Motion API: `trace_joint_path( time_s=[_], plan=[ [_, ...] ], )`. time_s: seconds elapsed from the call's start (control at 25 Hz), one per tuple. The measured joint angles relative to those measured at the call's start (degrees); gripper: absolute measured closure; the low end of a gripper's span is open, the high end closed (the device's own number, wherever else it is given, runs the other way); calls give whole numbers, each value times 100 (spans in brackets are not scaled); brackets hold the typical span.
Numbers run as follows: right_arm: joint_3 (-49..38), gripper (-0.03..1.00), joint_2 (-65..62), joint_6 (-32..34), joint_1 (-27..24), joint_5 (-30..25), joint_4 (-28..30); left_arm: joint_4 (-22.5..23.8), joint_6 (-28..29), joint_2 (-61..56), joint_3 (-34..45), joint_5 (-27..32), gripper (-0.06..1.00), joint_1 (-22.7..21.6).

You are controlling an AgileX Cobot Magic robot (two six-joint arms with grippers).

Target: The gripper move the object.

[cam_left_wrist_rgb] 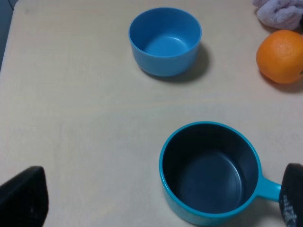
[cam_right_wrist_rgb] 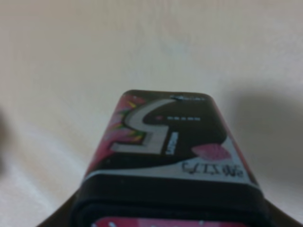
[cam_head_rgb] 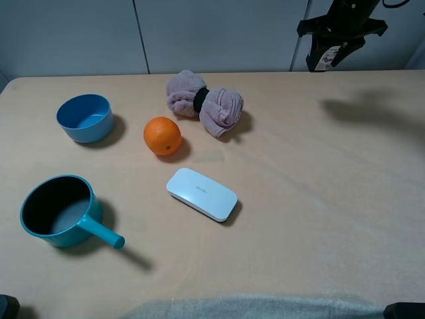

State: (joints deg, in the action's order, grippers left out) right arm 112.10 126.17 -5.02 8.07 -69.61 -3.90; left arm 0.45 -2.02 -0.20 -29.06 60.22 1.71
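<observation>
Nearest, a teal saucepan (cam_head_rgb: pixel 60 212) sits at eight o'clock on the worktop (cam_head_rgb: pixel 319 219), seen between the left hand's (cam_left_wrist_rgb: pixel 158 201) spread, empty fingers. A white rounded case (cam_head_rgb: pixel 201 194) lies centre, an orange (cam_head_rgb: pixel 162 135) at its eleven o'clock, with a blue bowl (cam_head_rgb: pixel 84 117) and rolled towel (cam_head_rgb: pixel 204 101) beyond. At one o'clock the raised right hand (cam_head_rgb: pixel 330 53) is clenched on the dark pink-topped box (cam_right_wrist_rgb: pixel 170 151).

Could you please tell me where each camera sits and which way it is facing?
Exterior high: mounted high, looking down on the table; right gripper holds the box aloft.
Left wrist: looks down at blue bowl and teal pot; left fingertips at the edges.
Right wrist: looks along the box to bare table.
Shared: high and left views show the blue bowl, teal pot, orange.
</observation>
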Motion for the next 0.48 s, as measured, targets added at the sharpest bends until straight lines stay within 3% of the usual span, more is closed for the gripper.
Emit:
trace_joint_path(
  time_s=[0.24,0.48],
  plan=[
    [0,60,-336,2,126,-11,52,0,0,0,0,0,-5,0],
    [0,60,-461,2,589,-32,142,0,0,0,0,0,-5,0]
  ],
)
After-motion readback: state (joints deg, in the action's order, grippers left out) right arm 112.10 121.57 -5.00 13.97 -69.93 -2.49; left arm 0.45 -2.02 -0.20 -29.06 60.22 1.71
